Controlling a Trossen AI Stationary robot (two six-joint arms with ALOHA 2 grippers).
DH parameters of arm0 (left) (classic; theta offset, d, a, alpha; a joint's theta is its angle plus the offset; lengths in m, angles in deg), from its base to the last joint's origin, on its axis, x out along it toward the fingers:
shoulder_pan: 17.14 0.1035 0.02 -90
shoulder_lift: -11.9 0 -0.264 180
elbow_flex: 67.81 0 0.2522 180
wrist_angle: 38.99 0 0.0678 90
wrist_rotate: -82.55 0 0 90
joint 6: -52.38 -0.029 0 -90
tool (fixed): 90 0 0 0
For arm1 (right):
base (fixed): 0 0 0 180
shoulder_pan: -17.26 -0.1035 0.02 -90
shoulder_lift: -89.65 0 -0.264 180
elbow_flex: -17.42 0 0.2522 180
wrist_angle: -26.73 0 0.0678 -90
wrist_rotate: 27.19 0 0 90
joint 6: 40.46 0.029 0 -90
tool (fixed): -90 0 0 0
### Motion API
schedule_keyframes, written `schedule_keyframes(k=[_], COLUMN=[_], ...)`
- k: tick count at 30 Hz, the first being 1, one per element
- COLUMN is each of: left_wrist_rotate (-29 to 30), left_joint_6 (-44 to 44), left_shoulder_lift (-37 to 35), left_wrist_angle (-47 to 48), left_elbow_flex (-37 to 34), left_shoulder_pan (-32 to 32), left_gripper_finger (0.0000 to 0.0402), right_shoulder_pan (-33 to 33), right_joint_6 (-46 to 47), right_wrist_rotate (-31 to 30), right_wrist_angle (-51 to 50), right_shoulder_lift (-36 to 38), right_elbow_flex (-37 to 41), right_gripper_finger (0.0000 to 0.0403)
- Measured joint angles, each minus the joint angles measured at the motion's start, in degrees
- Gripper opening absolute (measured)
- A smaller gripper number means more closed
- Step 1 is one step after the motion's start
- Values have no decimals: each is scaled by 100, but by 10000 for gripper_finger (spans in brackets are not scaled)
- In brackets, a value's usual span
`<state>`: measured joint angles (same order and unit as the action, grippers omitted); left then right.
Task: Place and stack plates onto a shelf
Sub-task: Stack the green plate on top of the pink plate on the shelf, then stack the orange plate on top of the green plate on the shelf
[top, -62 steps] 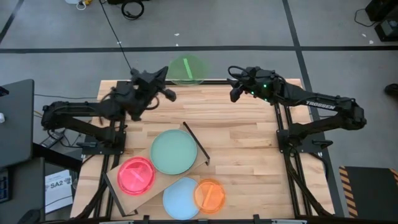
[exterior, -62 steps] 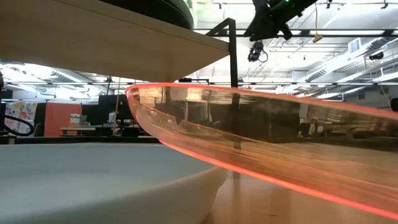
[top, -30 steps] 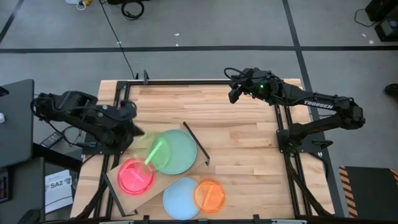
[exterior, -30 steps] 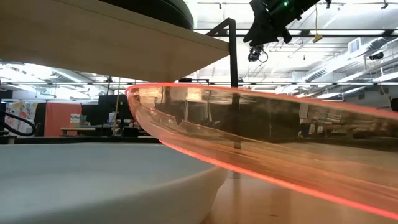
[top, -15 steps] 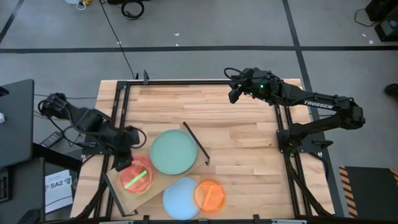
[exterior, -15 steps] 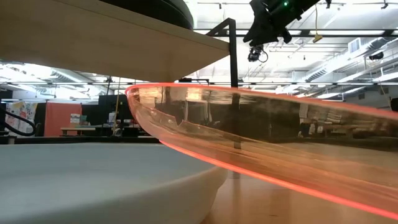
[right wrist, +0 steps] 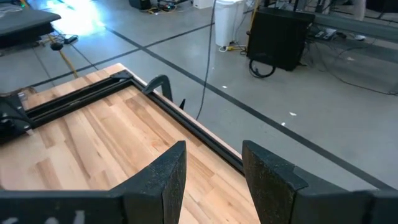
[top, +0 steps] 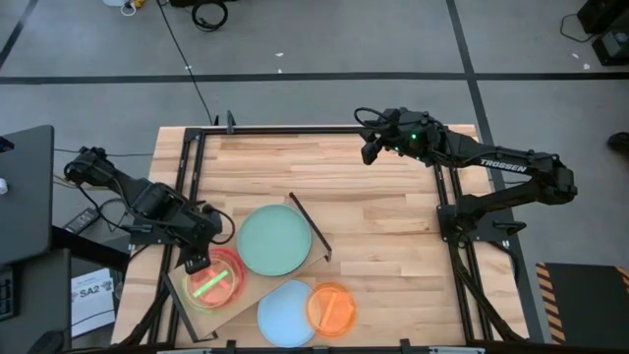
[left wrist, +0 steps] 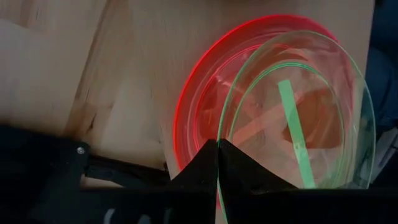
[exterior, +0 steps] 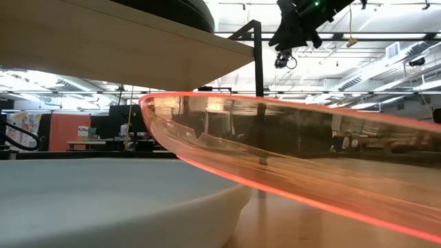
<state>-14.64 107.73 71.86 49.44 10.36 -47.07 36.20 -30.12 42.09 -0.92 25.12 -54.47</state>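
My left gripper (top: pixel 200 264) is shut on a translucent neon-green plate (top: pixel 210 286) and holds it over the pink plate (top: pixel 235 266). The pink plate lies on the pale shelf board (top: pixel 180 285), beside the mint-green plate (top: pixel 274 239). In the left wrist view the green plate (left wrist: pixel 311 106) overlaps the pink plate (left wrist: pixel 196 87). A light-blue plate (top: pixel 286 313) and an orange plate (top: pixel 331 308) lie near the table's near edge. My right gripper (top: pixel 371 148) waits open above the far edge with nothing between its fingers (right wrist: pixel 168 180). My left gripper pinches the green plate's rim (left wrist: pixel 219 134) between its two fingers (left wrist: pixel 198 167), at the edge nearest the arm. The fingers come steeply from above, slanting in from the table's left. The plate sits over the pink plate; whether it rests on it I cannot tell.
The shelf's black bar frame (top: pixel 311 225) stands up beside the mint-green plate. In the low view the orange plate (exterior: pixel 296 165) and the light-blue plate (exterior: pixel 103 200) fill the foreground under the shelf board (exterior: pixel 103 48). Bare wood (top: pixel 393 226) lies at the middle and right.
My left gripper has gone down and toward the near edge, tipping its fingers steeply downward. It has carried the green plate from above the table's far edge to over the pink plate. It has stayed shut on the plate.
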Motion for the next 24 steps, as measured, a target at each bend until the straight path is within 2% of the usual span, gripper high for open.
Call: schedule_keyframes(k=[4, 9, 16, 19, 24], left_wrist_rotate=[25, 448, 441, 441, 441], left_joint_6=[3, 253, 742, 752, 761], left_shoulder_lift=[0, 2, 0, 0, 2], left_wrist_angle=[3, 5, 11, 11, 11], left_elbow_flex=[-18, -18, -18, -18, -18], left_shoulder_pan=[0, 0, 0, 0, 0], left_gripper_finger=[13, 13, 17, 34, 85], right_shoulder_pan=[0, 0, 0, 0, 0], right_joint_6=[-1, -1, -2, -2, -2], right_wrist_rotate=[187, 263, 263, 263, 283], right_wrist_angle=[0, 2, 0, 0, 0], right_shoulder_lift=[0, 0, 0, 0, 0], right_elbow_flex=[0, 0, 0, 0, 0], right_gripper_finger=[163, 164, 164, 164, 164])
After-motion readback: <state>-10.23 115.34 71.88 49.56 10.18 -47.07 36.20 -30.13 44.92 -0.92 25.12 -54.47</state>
